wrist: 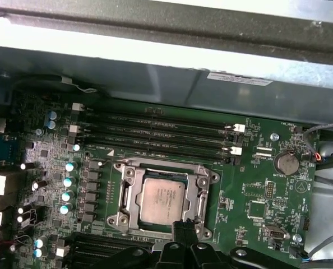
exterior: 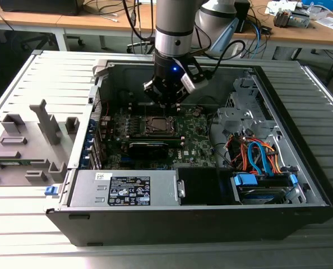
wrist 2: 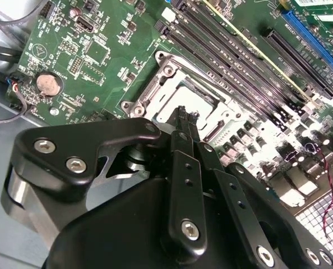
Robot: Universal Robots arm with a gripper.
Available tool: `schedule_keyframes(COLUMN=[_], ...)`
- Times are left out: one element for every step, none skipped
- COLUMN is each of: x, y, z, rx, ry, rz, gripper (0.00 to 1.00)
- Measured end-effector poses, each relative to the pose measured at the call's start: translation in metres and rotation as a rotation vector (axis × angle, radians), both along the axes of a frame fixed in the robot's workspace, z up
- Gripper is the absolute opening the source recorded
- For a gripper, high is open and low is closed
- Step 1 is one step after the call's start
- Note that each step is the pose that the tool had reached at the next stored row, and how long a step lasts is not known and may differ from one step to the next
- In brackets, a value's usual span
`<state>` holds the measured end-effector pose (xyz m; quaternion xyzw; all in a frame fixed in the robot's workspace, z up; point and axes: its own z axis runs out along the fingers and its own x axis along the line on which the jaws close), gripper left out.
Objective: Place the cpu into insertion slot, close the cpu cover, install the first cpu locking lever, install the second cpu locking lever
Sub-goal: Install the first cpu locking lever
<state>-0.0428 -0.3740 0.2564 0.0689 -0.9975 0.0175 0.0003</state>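
Open PC case (exterior: 301,185) lies on its side on a slatted table (exterior: 21,78); green motherboard (exterior: 197,143) faces up inside. One arm (exterior: 175,25) reaches down from above into the case's far half.

Gripper (exterior: 165,102) hovers just above the board, over the slot (exterior: 158,124). In both wrist views its fingertips come together in a narrow point, nothing between them: closed or nearly so, holding nothing.

Cpu (wrist: 163,200) already sits in the slot (wrist: 203,182), flat and square to the frame, silver top showing. Cover (wrist: 128,193) appears down around it as a silver frame; the levers cannot be made out.

First wrist view looks straight down on the chip, with the fingertips (wrist: 184,228) touching or just over the socket edge nearest the camera. Second wrist view, oblique, puts the fingertips (wrist 2: 184,115) in front of the socket (wrist 2: 155,92) and hides part of the chip.
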Motion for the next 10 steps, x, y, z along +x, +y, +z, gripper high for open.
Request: schedule_keyframes(x=[0.0000,0.0000,0.0000,0.0000,0.0000,0.0000,0.0000,0.0000,0.0000,0.0000], y=[0.0000,0.0000,0.0000,0.0000,0.0000,0.0000,0.0000,0.0000,0.0000,0.0000], z=[0.0000,0.0000,0.0000,0.0000,0.0000,0.0000,0.0000,0.0000,0.0000,0.0000], rx=[0.0000,0.0000,0.0000,0.0000,0.0000,0.0000,0.0000,0.0000,0.0000,0.0000], ry=[0.0000,0.0000,0.0000,-0.0001,0.0000,-0.0001,0.0000,0.0000,0.0000,0.0000], rz=[0.003,0.008,0.011,0.017,0.021,0.024,0.027,0.030,0.033,0.036], gripper=[0.11,0.11,0.11,0.11,0.11,0.11,0.11,0.11,0.11,0.11])
